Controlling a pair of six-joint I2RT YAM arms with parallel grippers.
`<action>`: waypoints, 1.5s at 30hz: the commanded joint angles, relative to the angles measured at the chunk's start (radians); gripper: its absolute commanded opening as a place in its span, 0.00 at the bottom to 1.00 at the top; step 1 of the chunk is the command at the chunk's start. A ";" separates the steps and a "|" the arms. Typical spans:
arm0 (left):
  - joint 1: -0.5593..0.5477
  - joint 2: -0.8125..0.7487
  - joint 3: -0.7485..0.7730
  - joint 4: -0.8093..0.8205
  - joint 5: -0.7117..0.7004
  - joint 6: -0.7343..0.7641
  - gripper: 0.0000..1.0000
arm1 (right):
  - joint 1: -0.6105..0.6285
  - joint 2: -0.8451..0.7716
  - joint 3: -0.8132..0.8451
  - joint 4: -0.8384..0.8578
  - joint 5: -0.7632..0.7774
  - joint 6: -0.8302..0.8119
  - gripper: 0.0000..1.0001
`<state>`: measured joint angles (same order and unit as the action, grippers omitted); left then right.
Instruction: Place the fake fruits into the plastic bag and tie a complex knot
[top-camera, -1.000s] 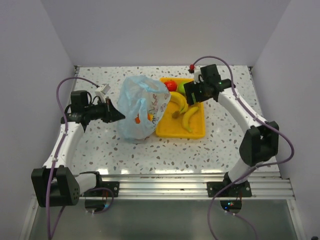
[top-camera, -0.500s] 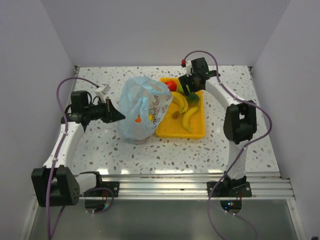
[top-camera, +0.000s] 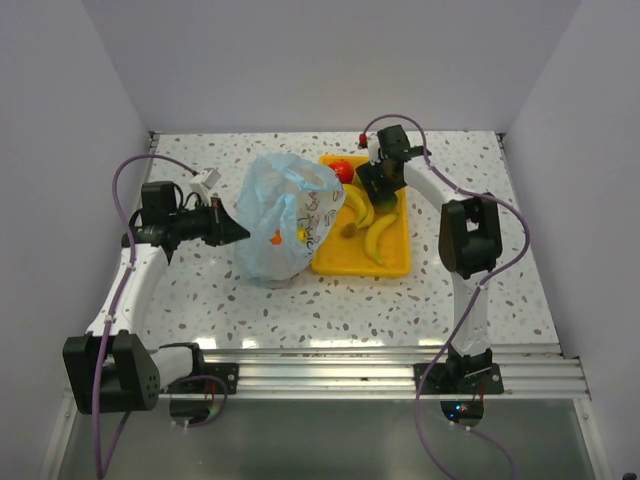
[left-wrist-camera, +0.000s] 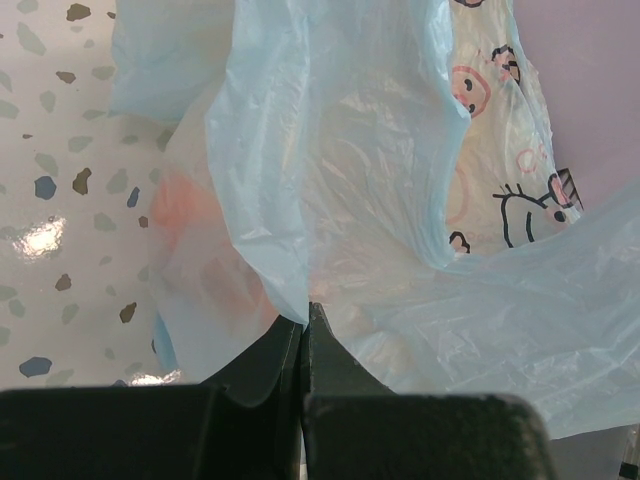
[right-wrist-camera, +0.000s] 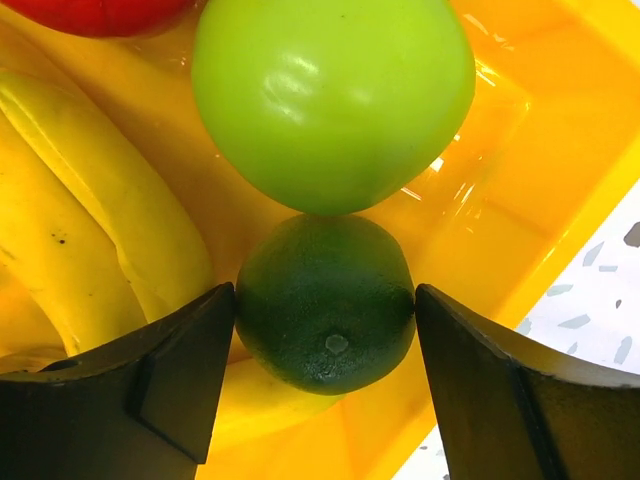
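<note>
My left end effector (top-camera: 228, 228) is clenched on a fold of the plastic bag (top-camera: 283, 215), with both fingers pressed flat together and the thin blue film pinched at their tips. The bag stands puffed up near the middle of the bench (top-camera: 200, 290), a little toward the far edge. I reach it from the side of the left edge. Through its film, in my left wrist view, I see a blurred orange shape (left-wrist-camera: 185, 215) low inside, and I cannot tell which fruit it is. The cartoon print shows on the bag's far wall.

My right end effector (top-camera: 372, 188) is down in the yellow tray (top-camera: 395, 262), which lies just beside the bag on the side toward the right edge. Its fingers are spread wide and grasp the dark green lime (right-wrist-camera: 325, 305), one finger touching each flank. The lime sits on the tray floor and touches the light green fruit (right-wrist-camera: 330, 95) beyond it. The bananas (right-wrist-camera: 90, 230) lie just beside the lime and pass under one of my fingers. The red apple (top-camera: 342, 171) rests at the tray's far end, next to the bag.
</note>
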<state>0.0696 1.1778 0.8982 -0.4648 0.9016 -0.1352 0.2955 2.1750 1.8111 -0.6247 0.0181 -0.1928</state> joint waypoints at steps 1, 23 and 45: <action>0.004 -0.006 -0.001 0.026 0.022 0.009 0.00 | -0.002 0.022 0.010 -0.032 0.022 -0.030 0.76; 0.007 -0.014 0.008 0.012 0.025 0.016 0.00 | -0.010 -0.380 0.088 -0.216 -0.279 0.053 0.37; 0.007 -0.020 0.018 0.028 0.036 -0.004 0.00 | 0.344 -0.609 -0.026 -0.181 -0.664 0.151 0.28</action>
<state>0.0715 1.1778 0.8982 -0.4660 0.9092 -0.1379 0.6067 1.5471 1.7409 -0.7937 -0.6453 -0.0158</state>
